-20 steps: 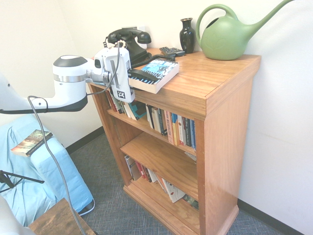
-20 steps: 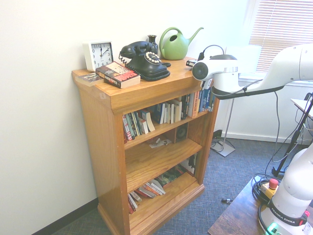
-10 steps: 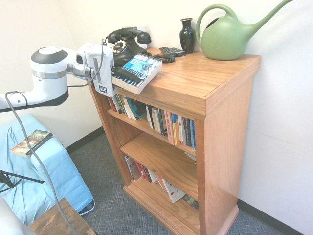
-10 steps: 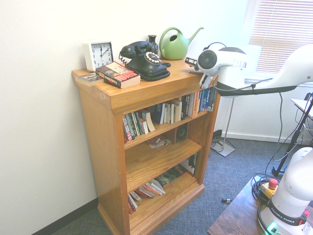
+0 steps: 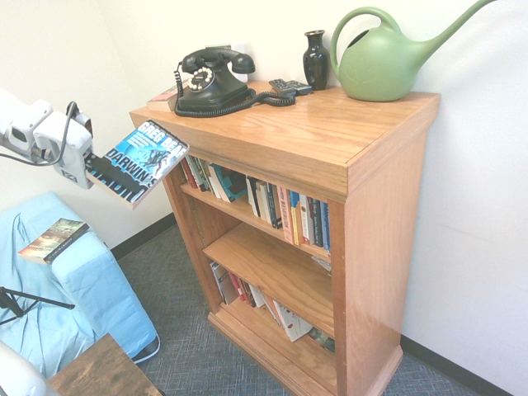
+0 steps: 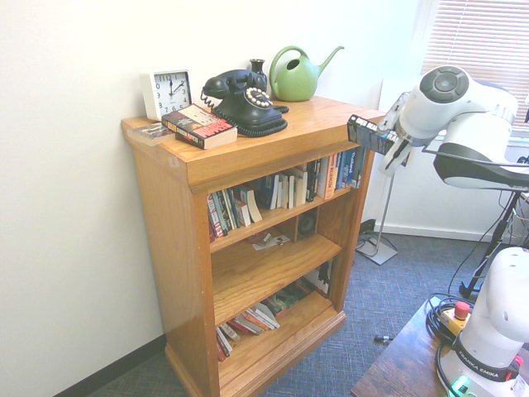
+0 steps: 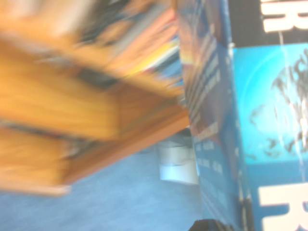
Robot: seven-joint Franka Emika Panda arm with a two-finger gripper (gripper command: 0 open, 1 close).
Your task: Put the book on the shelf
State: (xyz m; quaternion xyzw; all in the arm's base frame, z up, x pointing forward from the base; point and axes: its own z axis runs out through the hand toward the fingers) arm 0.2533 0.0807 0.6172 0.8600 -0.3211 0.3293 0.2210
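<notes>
The book (image 5: 140, 161), a thick paperback with a blue-and-black cover and "GREG BEAR DARWIN'S" lettering, hangs in the air tilted, just off the bookcase's front left corner. My gripper (image 5: 89, 169) is shut on its left edge. In the second exterior view the book (image 6: 368, 134) is seen end-on beside the gripper (image 6: 393, 142), level with the bookcase top. The shelf (image 5: 244, 216), the uppermost inner board, carries a row of upright spines, as the second exterior view of the shelf (image 6: 277, 217) also shows. In the blurred wrist view the book (image 7: 260, 125) fills the right side.
On the bookcase top (image 5: 330, 124) stand a black telephone (image 5: 210, 76), a dark vase (image 5: 316, 59) and a green watering can (image 5: 388, 58). A clock (image 6: 167, 93) and a reddish book (image 6: 198, 126) sit at its other end. A brownish paperback (image 5: 51, 239) lies on the blue-covered seat (image 5: 74, 305).
The gripper has lifted the book off the bookcase top and carried it away from the case, out past the front corner. The book now tilts steeply in the air.
</notes>
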